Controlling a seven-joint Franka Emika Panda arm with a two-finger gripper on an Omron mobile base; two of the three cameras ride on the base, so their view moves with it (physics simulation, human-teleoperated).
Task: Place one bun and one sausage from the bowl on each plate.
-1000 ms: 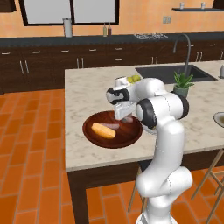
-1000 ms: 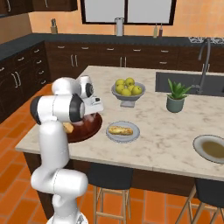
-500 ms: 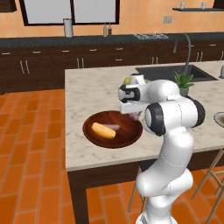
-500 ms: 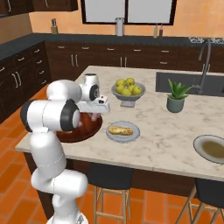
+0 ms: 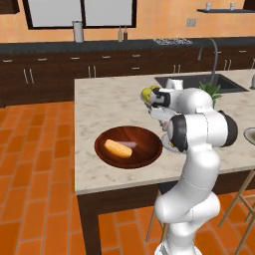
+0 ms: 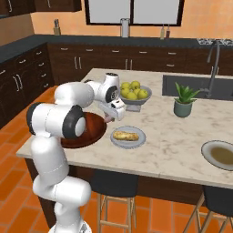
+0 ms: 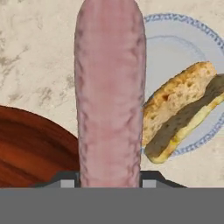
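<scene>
Sausage sits pinched in my pincer, hanging over the desk between the wooden bowl and the plate carrying one bun

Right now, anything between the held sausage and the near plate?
Nothing visible. The gripper holds the sausage over bare counter beside the plate. A bun already lies on that plate, leaving part of it free.

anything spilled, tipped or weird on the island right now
Nothing stands out. The gripper holds a pink sausage above the marble counter, beside the blue-rimmed plate with its bun and the dark wooden bowl.
</scene>
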